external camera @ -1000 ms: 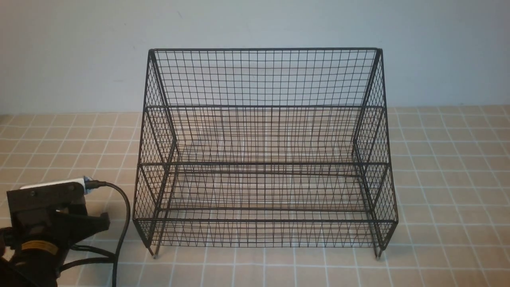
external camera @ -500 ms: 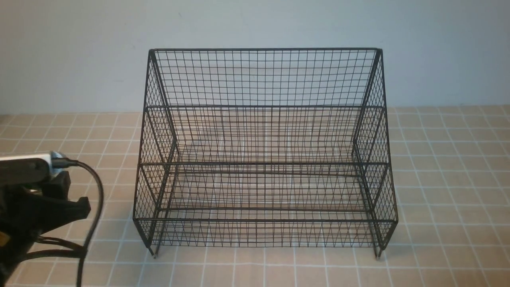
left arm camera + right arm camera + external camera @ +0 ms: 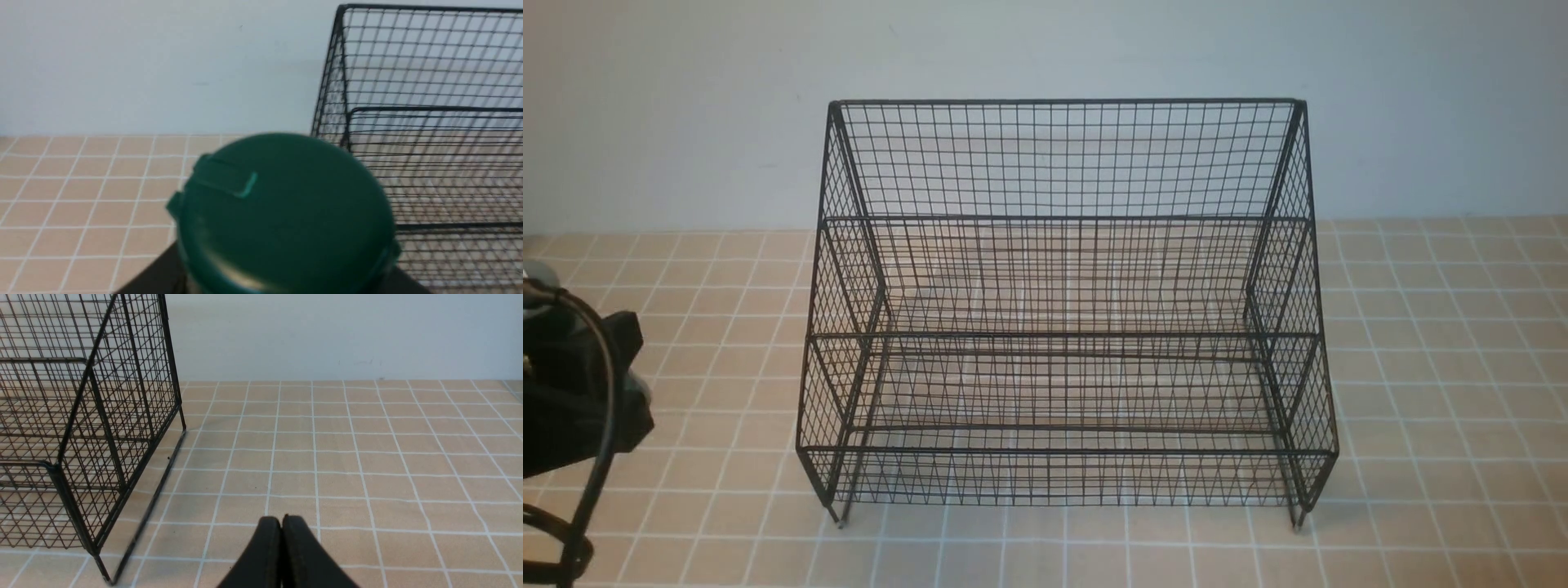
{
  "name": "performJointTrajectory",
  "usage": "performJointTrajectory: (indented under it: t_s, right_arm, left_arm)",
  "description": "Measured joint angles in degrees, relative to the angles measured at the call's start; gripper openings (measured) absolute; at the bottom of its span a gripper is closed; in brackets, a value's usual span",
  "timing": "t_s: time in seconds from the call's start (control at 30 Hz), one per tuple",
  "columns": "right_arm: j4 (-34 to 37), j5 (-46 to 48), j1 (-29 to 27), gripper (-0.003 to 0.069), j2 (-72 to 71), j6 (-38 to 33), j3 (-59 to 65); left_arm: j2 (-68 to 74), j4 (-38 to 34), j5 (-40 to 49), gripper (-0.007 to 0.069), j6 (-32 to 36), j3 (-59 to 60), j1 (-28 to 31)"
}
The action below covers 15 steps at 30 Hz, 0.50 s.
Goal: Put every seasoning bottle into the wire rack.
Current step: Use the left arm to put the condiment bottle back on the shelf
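Just left of the wire rack [image 3: 1066, 302], the left gripper [image 3: 286, 283] is clamped on the seasoning bottle [image 3: 286, 216]. Only its green cap shows, the label's hidden. The right gripper [image 3: 282, 526] is pinched closed over the tiles [image 3: 367, 457].

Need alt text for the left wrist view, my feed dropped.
The dark green cap of a seasoning bottle fills the foreground, very close to the camera. Beyond it stands a black wire rack on a tan tiled table, against a pale wall.
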Motion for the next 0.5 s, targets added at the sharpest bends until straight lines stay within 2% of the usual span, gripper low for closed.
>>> performJointTrajectory:
  t_s: [0.17, 0.3, 0.5]
  right_arm:
    - [0.0, 0.0, 0.0, -0.0015, 0.0, 0.0, 0.0]
    - [0.0, 0.0, 0.0, -0.0015, 0.0, 0.0, 0.0]
    - [0.0, 0.0, 0.0, -0.0015, 0.0, 0.0, 0.0]
  left_arm:
    - [0.78, -0.26, 0.29, 0.0311, 0.0, -0.08, -7.42]
    - [5.5, -0.39, -6.24, 0.0311, 0.0, -0.15, -17.15]
    - [16.58, -0.7, -18.14, 0.0311, 0.0, -0.15, -25.6]
